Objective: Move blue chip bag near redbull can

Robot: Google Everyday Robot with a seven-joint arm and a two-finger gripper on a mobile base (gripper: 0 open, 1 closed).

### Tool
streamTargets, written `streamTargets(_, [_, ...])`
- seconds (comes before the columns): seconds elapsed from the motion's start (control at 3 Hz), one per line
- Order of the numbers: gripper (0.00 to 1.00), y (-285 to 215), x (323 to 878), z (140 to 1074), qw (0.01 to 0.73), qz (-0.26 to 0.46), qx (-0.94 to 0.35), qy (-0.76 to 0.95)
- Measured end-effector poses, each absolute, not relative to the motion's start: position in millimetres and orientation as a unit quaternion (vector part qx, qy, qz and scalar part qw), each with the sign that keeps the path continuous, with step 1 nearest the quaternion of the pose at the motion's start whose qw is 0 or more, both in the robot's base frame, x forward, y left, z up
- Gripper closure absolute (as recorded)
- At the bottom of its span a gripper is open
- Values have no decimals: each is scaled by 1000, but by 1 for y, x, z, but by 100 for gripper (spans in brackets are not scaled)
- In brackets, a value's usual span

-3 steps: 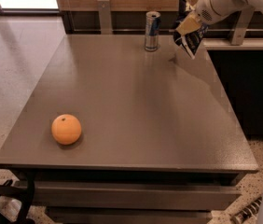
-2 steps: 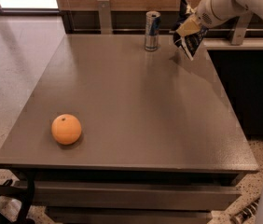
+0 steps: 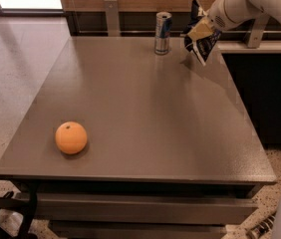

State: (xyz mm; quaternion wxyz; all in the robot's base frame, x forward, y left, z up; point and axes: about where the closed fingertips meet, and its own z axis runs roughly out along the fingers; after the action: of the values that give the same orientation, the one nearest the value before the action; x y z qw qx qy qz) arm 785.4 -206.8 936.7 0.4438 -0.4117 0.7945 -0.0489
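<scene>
The blue chip bag [image 3: 202, 43], dark navy foil with white lettering, hangs in my gripper [image 3: 199, 30] at the table's far right, just above the surface. The gripper is opening at the bag's upper part, with the white arm coming in from the upper right. The redbull can [image 3: 163, 32], slim, silver and blue with a shiny top, stands upright at the far edge of the table, a short way left of the bag and apart from it.
An orange [image 3: 71, 137] lies near the front left of the grey table [image 3: 145, 113]. A wooden wall and rail run behind the far edge. A dark counter [image 3: 265, 83] stands to the right. A chair base shows at the bottom left.
The gripper and bag have barely moved, perhaps a slight shift left toward the can. The can and orange are where they were.
</scene>
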Motion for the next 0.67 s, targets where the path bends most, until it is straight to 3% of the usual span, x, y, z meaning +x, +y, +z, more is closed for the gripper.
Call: streamTargets(0.67, [12,-203,787,931,441,-46,-414,795])
